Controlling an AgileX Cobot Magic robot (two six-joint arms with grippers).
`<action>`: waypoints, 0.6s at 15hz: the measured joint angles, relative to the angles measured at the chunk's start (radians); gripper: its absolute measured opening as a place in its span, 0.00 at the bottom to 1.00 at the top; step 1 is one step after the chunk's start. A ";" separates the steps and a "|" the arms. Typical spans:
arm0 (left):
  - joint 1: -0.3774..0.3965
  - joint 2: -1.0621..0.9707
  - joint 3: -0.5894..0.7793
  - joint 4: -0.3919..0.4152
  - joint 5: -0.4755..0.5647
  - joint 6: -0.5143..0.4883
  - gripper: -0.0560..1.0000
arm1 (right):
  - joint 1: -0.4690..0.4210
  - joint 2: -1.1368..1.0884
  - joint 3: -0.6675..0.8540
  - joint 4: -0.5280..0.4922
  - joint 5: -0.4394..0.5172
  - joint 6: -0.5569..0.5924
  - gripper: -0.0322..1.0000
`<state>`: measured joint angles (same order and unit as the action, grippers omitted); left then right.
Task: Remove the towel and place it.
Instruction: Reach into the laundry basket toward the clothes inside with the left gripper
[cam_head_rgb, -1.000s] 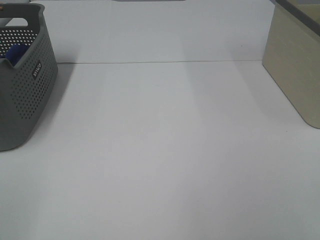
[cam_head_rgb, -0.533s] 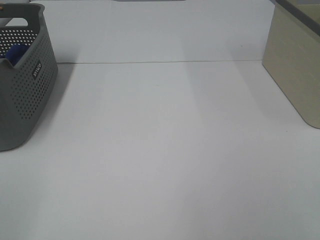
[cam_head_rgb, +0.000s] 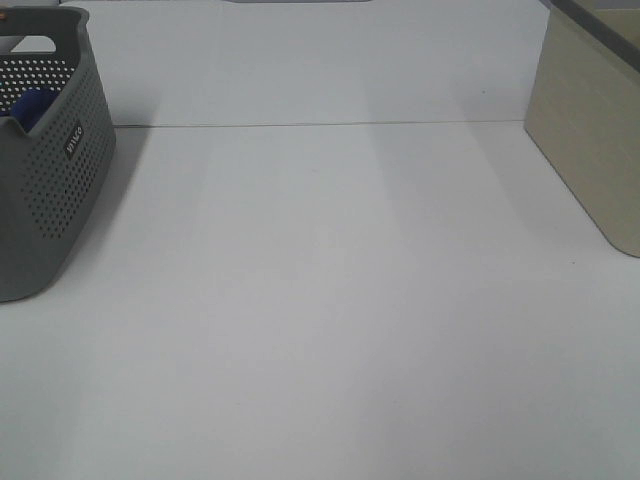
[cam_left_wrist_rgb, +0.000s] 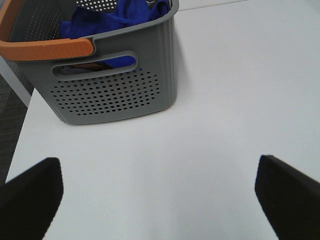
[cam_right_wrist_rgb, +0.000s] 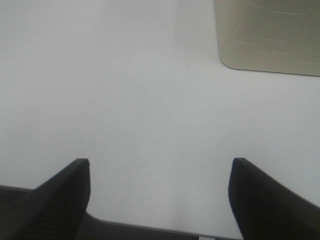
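Two grippers, both spread wide, both holding nothing.

Biggest first:
- Flat white tabletop (cam_head_rgb: 330, 300), filling most of the ext. high view.
- Pale beige rectangular bin (cam_head_rgb: 590, 130) at far right edge of that view. Contents not visible.
- Grey perforated plastic basket (cam_head_rgb: 45, 200) at far left edge, partly cropped, with small dark label (cam_head_rgb: 73, 140) on its side wall. In L wrist view, shown with a slot-shaped grip hole and an orange band (cam_left_wrist_rgb: 45, 48) along the near rim.
- Inside basket: deep blue plush towel (cam_left_wrist_rgb: 100, 20), bunched up, showing above rim and through the slot. Only a sliver in ext. view. No white tag spotted.
- L gripper (cam_left_wrist_rgb: 160, 192): black fingers at full spread, hovering over table just short of the basket, well apart from towel.
- R gripper (cam_right_wrist_rgb: 160, 195): fingers wide too, over table nr the beige bin, touching nothing.
- Neither arm in shot in ext. view.

Step in hand, by my read: very start, approach phase, towel not yet out.

Next move prob. calls for:
- Raise L gripper above rim and come fwd over the basket.
- Drop into the blue bunch and pinch a thick fold.
- Lift high enough to clear the wall, allowing for trailing cloth.

Placement spot: cannot tell. Table centre or beige bin both plausible.
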<state>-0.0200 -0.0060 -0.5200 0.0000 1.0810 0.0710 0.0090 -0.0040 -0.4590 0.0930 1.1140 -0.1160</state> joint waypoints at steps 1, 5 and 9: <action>0.000 0.000 0.000 0.000 0.000 0.000 0.99 | 0.000 0.000 0.000 0.000 0.000 0.000 0.76; 0.000 0.088 -0.083 0.006 0.054 0.024 0.99 | 0.000 0.000 0.000 0.000 0.000 0.000 0.76; 0.000 0.390 -0.328 0.014 0.130 0.233 0.99 | 0.000 0.000 0.000 0.000 0.000 0.000 0.76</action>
<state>-0.0200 0.3840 -0.8480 0.0140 1.2110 0.3040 0.0090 -0.0040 -0.4590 0.0930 1.1140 -0.1160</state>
